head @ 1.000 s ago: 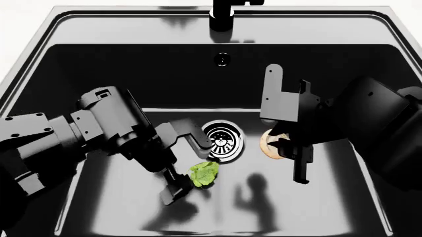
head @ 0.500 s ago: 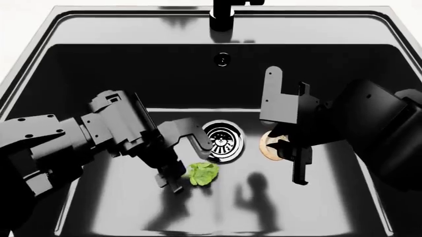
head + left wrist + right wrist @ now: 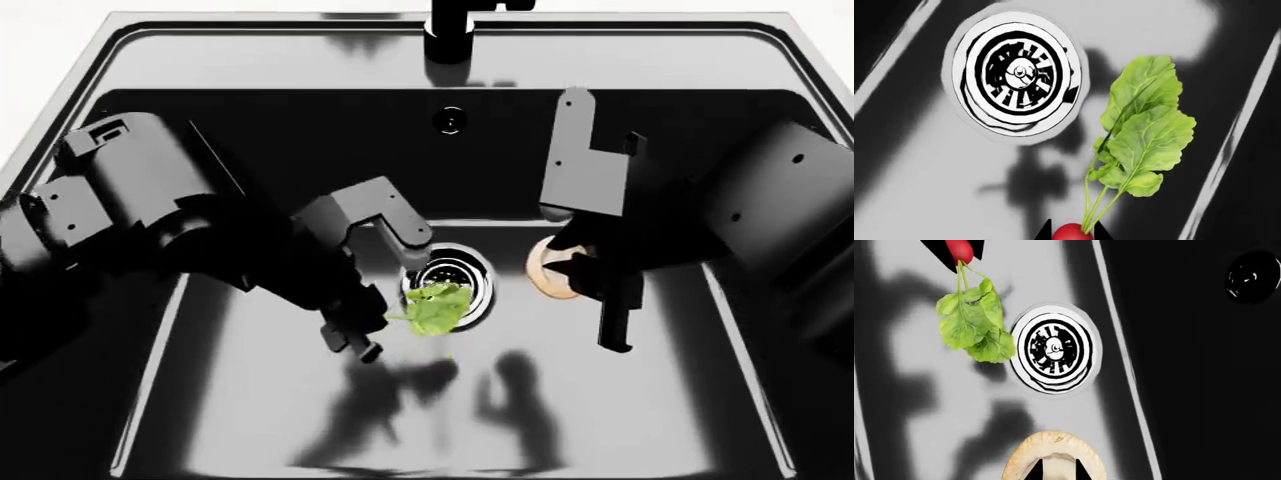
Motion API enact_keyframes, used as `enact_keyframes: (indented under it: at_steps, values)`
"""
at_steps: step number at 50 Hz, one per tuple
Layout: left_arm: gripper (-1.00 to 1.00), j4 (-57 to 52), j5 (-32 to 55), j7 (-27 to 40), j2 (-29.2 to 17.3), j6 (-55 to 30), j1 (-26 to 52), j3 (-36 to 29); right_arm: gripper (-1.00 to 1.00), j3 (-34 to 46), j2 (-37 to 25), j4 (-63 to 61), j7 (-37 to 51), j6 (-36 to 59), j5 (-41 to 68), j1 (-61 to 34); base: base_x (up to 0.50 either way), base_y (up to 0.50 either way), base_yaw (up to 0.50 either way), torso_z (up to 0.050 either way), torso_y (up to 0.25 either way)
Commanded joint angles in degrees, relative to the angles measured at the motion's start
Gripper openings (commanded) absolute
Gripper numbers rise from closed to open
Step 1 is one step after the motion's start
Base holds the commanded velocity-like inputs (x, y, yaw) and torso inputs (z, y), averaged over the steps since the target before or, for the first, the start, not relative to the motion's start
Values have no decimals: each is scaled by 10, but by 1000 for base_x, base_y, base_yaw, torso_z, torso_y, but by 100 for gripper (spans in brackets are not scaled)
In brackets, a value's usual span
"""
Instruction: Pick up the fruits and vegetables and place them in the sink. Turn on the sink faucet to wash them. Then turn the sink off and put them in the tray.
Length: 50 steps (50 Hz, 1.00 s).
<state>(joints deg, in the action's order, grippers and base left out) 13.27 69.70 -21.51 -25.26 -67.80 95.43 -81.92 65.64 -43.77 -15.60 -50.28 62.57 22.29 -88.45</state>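
Note:
The black sink (image 3: 147,45) fills the head view, with its chrome drain (image 3: 461,275) in the middle. My left gripper (image 3: 380,325) is shut on the red radish (image 3: 1071,233) and holds it above the basin floor by the drain (image 3: 1014,75). The green leaves (image 3: 435,306) hang from it, and they also show in the left wrist view (image 3: 1147,135). My right gripper (image 3: 577,278) is shut on the tan mushroom (image 3: 545,270), just right of the drain; its fingertips (image 3: 1034,471) pinch the pale stem of the mushroom (image 3: 1054,447). The radish (image 3: 959,250) also shows in the right wrist view. The black faucet (image 3: 451,30) stands at the back rim. The tray is out of view.
A round overflow hole (image 3: 451,119) sits in the sink's back wall, also seen in the right wrist view (image 3: 1252,270). The basin walls close in on all sides. Both arms cast shadows on the basin floor (image 3: 441,400).
My left arm has risen and moved toward the drain, lifting the radish off the floor. My right gripper has risen slightly with the mushroom.

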Motion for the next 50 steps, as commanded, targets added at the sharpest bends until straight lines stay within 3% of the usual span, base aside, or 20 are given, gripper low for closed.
enact_keyframes:
  at_steps: [1, 7, 19, 31, 46, 50]
  values:
    - [-100, -72, 110, 92, -77, -24, 27, 97, -100, -54, -11, -14, 12, 30, 28, -16, 0, 0, 0, 0, 0]
    - [-100, -94, 187, 164, -119, -7, 43, 167, -100, -121, -21, -31, 28, 61, 68, -21, 0, 0, 0, 0, 0]
    - [-100, -120, 276, 269, -192, 29, 68, 245, -100, -284, -9, 10, 95, 108, 121, -43, 0, 0, 0, 0, 0]
    - [-100, -126, 333, 336, -232, 49, 106, 293, -100, -347, 40, 9, 176, 124, 121, -28, -124, 0, 0, 0, 0]
    - [-100, -115, 358, 369, -240, 61, 150, 322, -100, -402, 49, -1, 235, 106, 111, -9, -500, 47, 0, 0, 0]
    - [-100, -106, 340, 360, -234, 72, 151, 325, -100, -430, 52, 3, 246, 108, 115, -17, 0, 0, 0, 0, -3]
